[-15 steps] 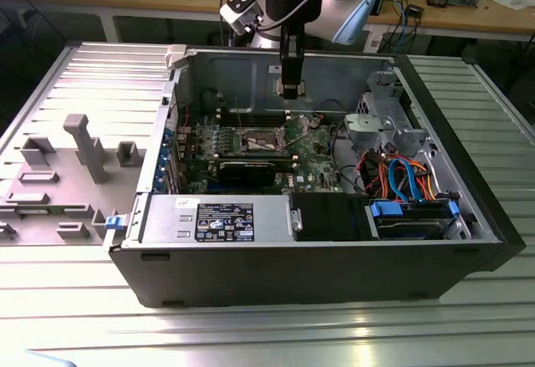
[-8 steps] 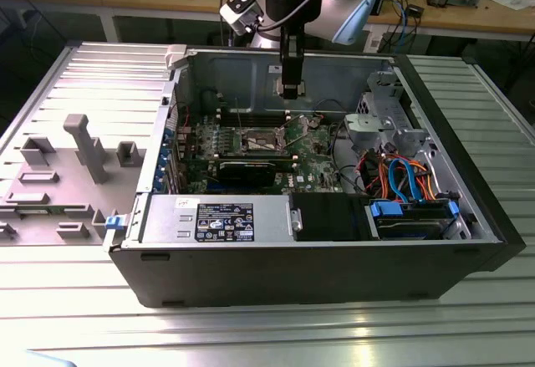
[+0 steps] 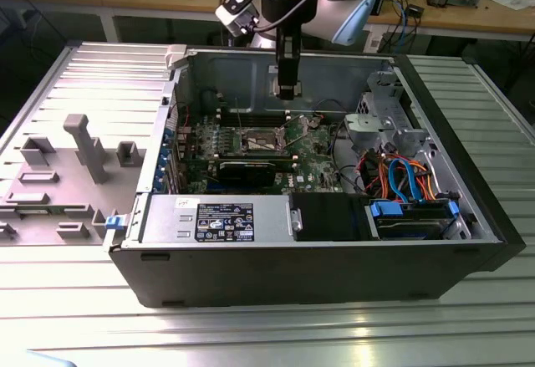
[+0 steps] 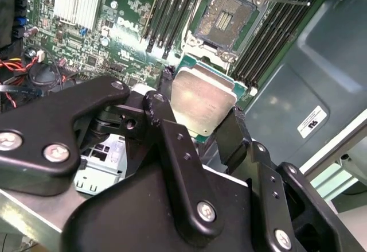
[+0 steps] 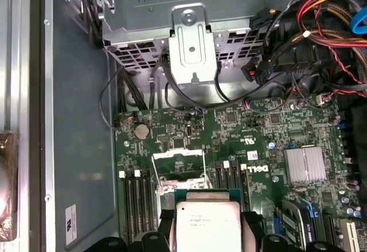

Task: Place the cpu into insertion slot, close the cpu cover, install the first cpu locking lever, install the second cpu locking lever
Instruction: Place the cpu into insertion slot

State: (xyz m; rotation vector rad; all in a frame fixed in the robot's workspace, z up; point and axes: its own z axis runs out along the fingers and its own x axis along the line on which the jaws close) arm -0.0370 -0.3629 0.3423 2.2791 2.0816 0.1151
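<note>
Closest to the second wrist view's lens, the gripper (image 4: 200,104) is clenched on the cpu (image 4: 203,98), its black fingers (image 4: 166,100) pinching two opposite edges with the silvery lid facing the camera. In the exterior view the gripper (image 3: 287,91) hangs in the upper middle of the frame, inside the open computer case (image 3: 334,279) and well clear of the board. The step in hand is, by my reading, the first one: carrying the chip to the insertion slot (image 4: 226,12), which lies bare just beyond it, dark contacts exposed inside its silver frame. The cpu cover (image 5: 178,155) seems to stand raised on its hinge, and a thin locking lever (image 4: 289,2) juts out beside the socket, so neither is installed yet. Seating the chip, I judge, calls for squaring it to the frame and bringing it down level, since a tilted corner could bend contacts. The raised cover and loose lever crowd the approach. Banks of memory slots (image 4: 172,11) flank the socket, and a finned heatsink (image 5: 307,163) sits near. Farther off are the drive cage (image 5: 192,39) and a tangle of coloured cables (image 5: 332,22).
</note>
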